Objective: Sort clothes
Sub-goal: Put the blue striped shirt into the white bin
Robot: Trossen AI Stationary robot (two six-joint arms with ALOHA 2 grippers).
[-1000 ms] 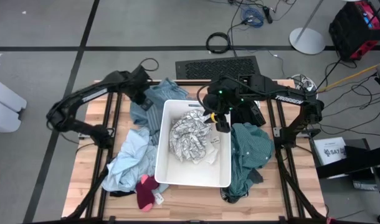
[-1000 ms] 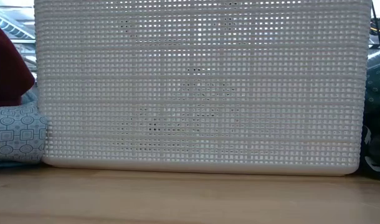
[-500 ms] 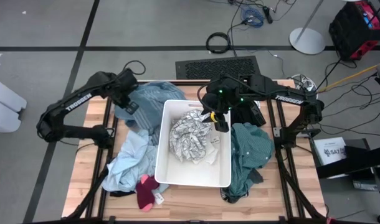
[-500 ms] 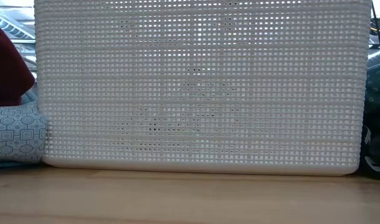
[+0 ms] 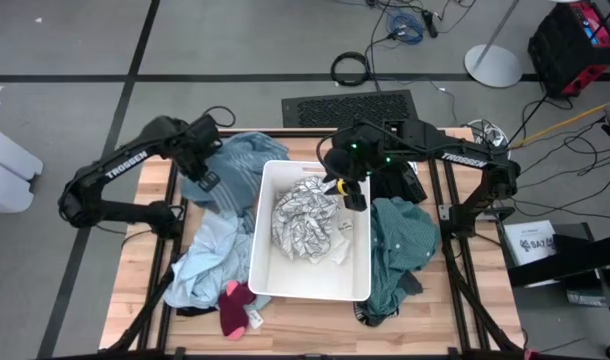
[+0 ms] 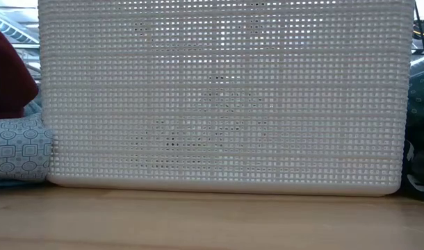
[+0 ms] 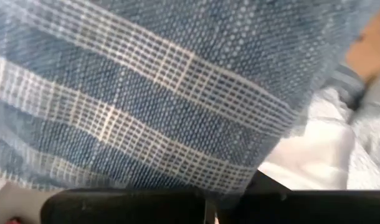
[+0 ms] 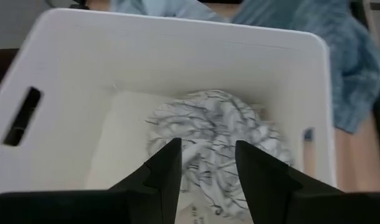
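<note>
From above, the white bin (image 5: pixel 310 235) sits mid-tabletop (image 5: pixel 315 315) as the sorting target, and the white-grey patterned garment (image 5: pixel 303 220) is already bundled inside it. The left end effector (image 5: pixel 207 182) is at about ten o'clock from the bin, just outside its left wall, pinched on the blue striped garment (image 5: pixel 240 160), which drapes from it beside the bin's far-left corner; held that way, I judge it is being dragged clear of the pile. The right end effector (image 5: pixel 353 196) hangs over the bin's far-right corner at about one o'clock, apparently waiting above the drop zone. The teal green shirt (image 5: pixel 400 250) is heaped at three o'clock, the light blue shirt (image 5: pixel 207 250) at eight o'clock, and the small magenta-pink pieces (image 5: pixel 235 305) lie near the front left. At tabletop height, the bin's perforated wall (image 6: pixel 226 97) fills nearly everything, with a patterned light blue fold (image 6: pixel 17 149) peeking out beside it. Left wrist: woven blue cloth with pale stripes (image 7: pixel 146 93) presses right up against the camera, so it is gripped tight. Right wrist: the fingers (image 8: pixel 168 165) stand spread with nothing between them, looking down on the crumpled patterned garment (image 8: pixel 215 134) in the bin.
</note>
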